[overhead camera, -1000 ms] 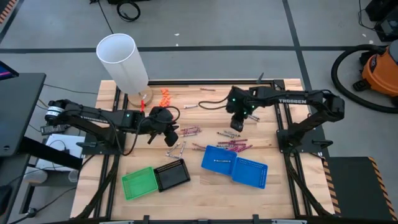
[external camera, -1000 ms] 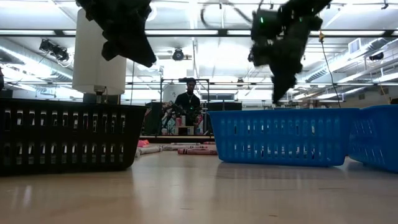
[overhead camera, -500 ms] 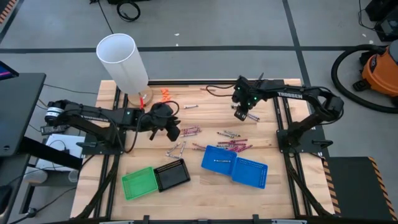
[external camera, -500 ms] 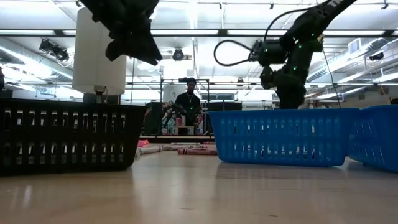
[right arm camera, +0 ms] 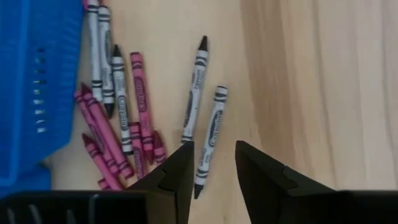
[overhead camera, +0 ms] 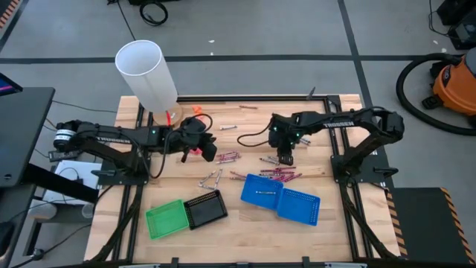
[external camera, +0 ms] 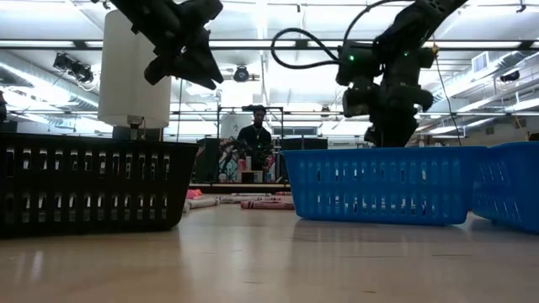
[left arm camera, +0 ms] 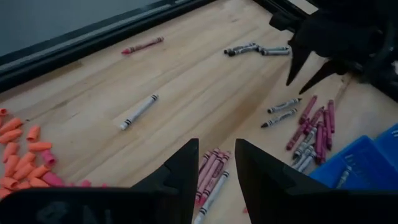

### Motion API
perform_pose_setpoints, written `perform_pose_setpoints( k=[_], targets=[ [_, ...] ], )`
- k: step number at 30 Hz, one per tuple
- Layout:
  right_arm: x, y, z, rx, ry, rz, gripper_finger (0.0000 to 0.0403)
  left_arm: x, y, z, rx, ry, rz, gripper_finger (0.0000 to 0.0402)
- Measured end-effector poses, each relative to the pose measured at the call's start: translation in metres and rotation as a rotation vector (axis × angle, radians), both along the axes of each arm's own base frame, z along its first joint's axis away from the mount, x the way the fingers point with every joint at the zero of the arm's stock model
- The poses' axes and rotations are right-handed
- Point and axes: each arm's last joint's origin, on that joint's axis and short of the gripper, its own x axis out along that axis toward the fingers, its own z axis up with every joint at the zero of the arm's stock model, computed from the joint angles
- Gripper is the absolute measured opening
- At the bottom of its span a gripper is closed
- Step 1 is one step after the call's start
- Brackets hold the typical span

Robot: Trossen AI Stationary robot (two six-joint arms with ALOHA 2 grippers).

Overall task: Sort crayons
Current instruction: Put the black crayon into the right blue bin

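Right hand point(right arm camera: 211, 165) points down over loose crayons point(right arm camera: 130, 118) just beside the blue basket point(overhead camera: 262, 189), fingers parted, empty. Left hand point(left arm camera: 213, 165) hovers above a magenta crayon cluster point(overhead camera: 227, 156), parted, empty too. Wooden counter point(overhead camera: 253, 219): green and black baskets at 7 o'clock, white cylinder point(overhead camera: 146, 74) at 11. A person stands far back.

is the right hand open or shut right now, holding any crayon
Open and empty: in its wrist view the right hand shows a clear gap between its fingers, above a grey crayon lying on the table.
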Motion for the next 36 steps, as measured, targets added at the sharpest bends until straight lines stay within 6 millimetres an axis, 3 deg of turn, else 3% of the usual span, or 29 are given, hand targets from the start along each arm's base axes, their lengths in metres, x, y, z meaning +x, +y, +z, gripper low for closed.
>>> perform_pose_setpoints(
  k=[6,11,16,30,36],
  targets=[
    [-0.010,0.013,-0.023,-0.010,0.069,-0.090,0.0171,-0.004,-0.005,-0.003,-0.061,0.051,-0.081,0.0114],
    [-0.006,0.025,-0.027,-0.142,0.072,-0.125,0.0182,-0.010,-0.006,-0.001,-0.080,0.061,-0.100,0.0114],
    [-0.001,0.032,-0.027,-0.203,0.021,-0.111,0.0177,-0.016,-0.008,0.006,-0.056,0.051,-0.132,0.0114],
    [-0.015,0.035,-0.047,-0.212,0.047,-0.147,0.0168,-0.022,-0.008,0.008,-0.052,0.065,-0.138,0.0114],
    [-0.017,0.035,-0.048,-0.215,0.048,-0.146,0.0117,-0.023,-0.008,0.007,-0.052,0.076,-0.138,0.0114]
  ],
)
